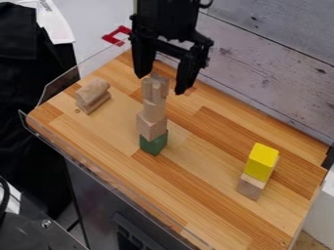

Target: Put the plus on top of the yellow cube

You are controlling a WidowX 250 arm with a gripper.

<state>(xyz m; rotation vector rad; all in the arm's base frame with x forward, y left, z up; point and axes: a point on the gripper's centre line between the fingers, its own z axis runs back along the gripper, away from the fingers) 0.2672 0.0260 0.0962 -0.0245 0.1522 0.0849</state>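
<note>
High over the back left of the wooden table, the black gripper (160, 86) hangs with its two fingers spread wide. Between and just below the fingertips is the plus (155, 88), a light wooden piece with grooved sides, at the top of a stack. Under it come light wooden blocks (152, 125) and a green cube (154, 142) at the bottom. The yellow cube (262, 161) rests on a plain wooden block (250, 186) at the right of the table.
A grooved wooden piece (93, 95) lies at the table's left. Low clear walls (62, 88) edge the left and front sides of the wooden top (202, 171). A whitewashed plank wall (267, 63) stands behind, and a red bracket (117, 35) is at the back left.
</note>
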